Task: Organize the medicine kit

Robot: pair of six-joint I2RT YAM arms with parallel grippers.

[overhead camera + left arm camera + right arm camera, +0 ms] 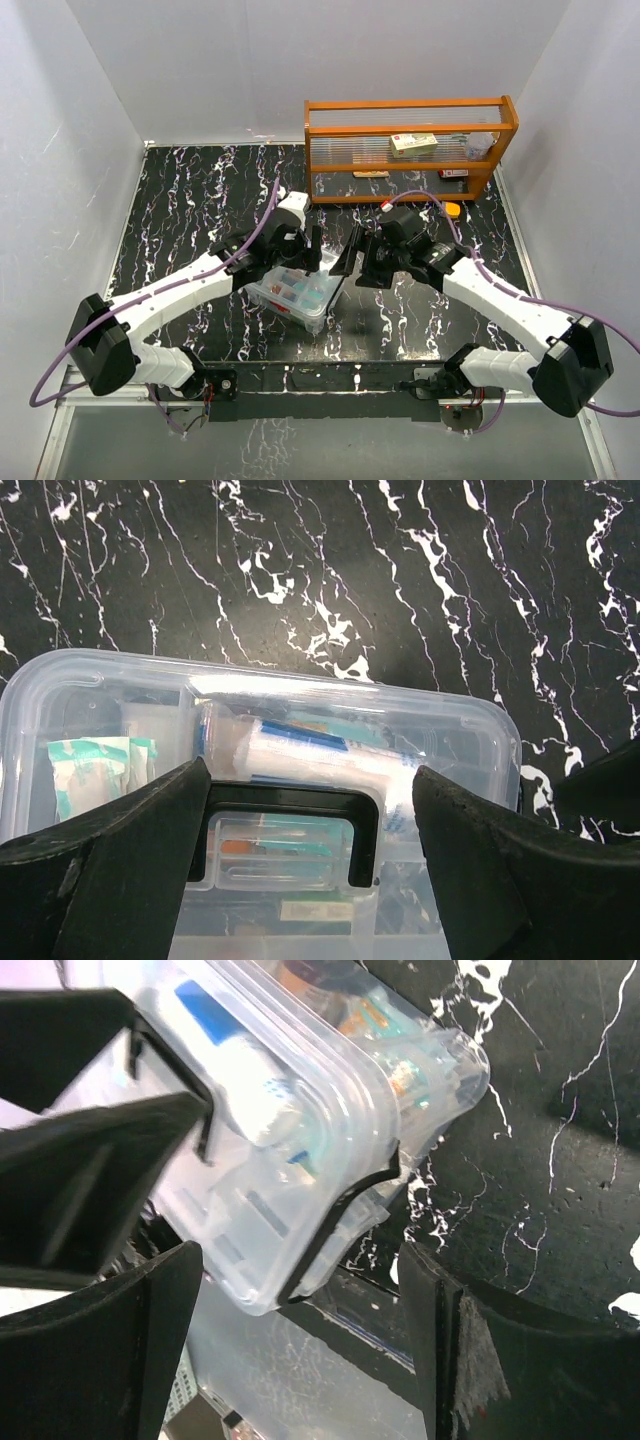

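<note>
Jaws of the left gripper (310, 880) are wide open, just above the medicine kit (450, 730) and its dark handle (290, 802). The right gripper (300, 1350) is wide open too, beside the kit. The kit sits on the black table (400, 580).

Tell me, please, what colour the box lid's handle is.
The handle is black, clearest in the left wrist view.

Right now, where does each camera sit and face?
Top external: above, behind the robot, looking down on the table; left arm and right arm show.
Left wrist: over the medicine kit, facing down at its handle; left gripper shows.
Right wrist: beside the medicine kit's end, facing it; right gripper shows.
Shared: all see the medicine kit.
</note>
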